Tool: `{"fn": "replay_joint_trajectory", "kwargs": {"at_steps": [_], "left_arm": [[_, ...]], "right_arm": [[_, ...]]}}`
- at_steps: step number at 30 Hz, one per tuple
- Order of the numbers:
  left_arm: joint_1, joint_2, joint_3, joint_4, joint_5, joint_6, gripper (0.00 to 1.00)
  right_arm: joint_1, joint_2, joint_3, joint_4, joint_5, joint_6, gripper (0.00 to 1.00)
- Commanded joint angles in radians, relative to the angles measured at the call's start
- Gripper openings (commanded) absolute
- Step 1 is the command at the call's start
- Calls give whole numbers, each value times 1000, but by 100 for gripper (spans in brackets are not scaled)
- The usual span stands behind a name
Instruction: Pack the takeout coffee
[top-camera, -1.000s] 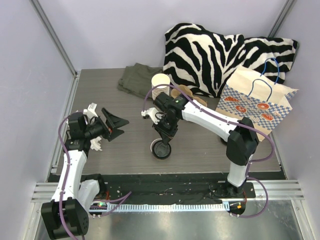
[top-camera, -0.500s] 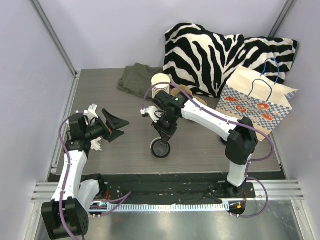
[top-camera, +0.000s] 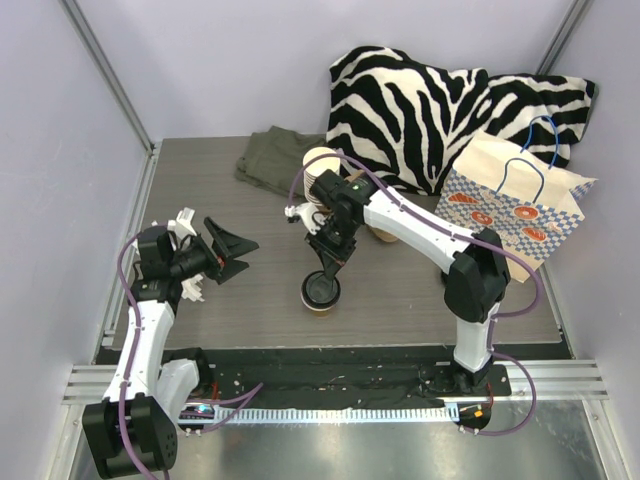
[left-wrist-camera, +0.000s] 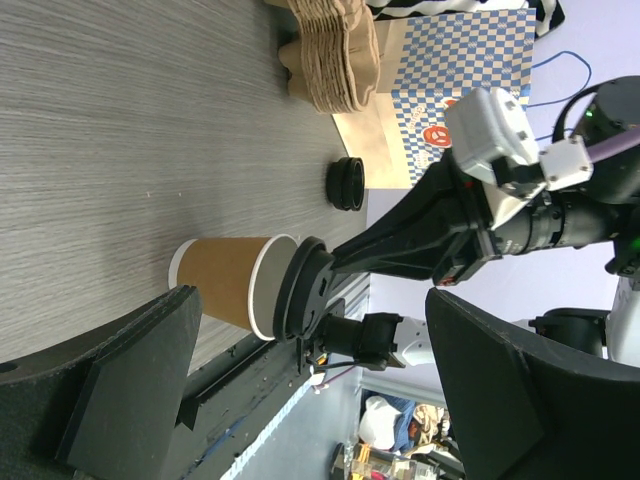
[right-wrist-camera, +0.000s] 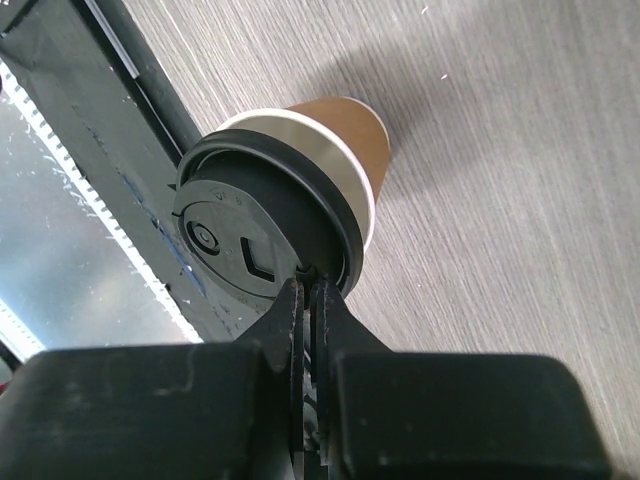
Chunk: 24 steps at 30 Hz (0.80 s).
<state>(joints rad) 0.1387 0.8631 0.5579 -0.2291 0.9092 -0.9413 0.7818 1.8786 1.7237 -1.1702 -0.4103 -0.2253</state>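
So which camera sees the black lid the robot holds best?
The right wrist view: the lid is large in it, face on, its edge pinched by the right gripper. Left wrist shows it edge-on; top view, small.

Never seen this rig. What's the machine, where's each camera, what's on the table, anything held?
Two small robot arms are bolted at the near edge of a table, each ending in a two-finger gripper. The wide picture comes from a fixed camera above and behind them. The other two come from a camera on each wrist, so each shows its own fingers.

On the table are a brown paper cup, a stack of cups, cardboard carriers, a spare lid, a checked paper bag, a zebra pillow and an olive cloth.

The right gripper is shut on the rim of a black lid, held at the cup's mouth and apparently not seated squarely. The left gripper is open and holds nothing.
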Motion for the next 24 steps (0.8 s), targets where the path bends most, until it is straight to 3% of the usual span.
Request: {"fn": "replay_joint_trajectory", "kwargs": {"at_steps": [1,24], "left_arm": [[6,4,7,33,19,-2,100],[6,-9,-12,31,14,-4,100]], "right_arm": [[4,14,25,-23,-21,10,1],[4,79,7,23,28,83,1]]}}
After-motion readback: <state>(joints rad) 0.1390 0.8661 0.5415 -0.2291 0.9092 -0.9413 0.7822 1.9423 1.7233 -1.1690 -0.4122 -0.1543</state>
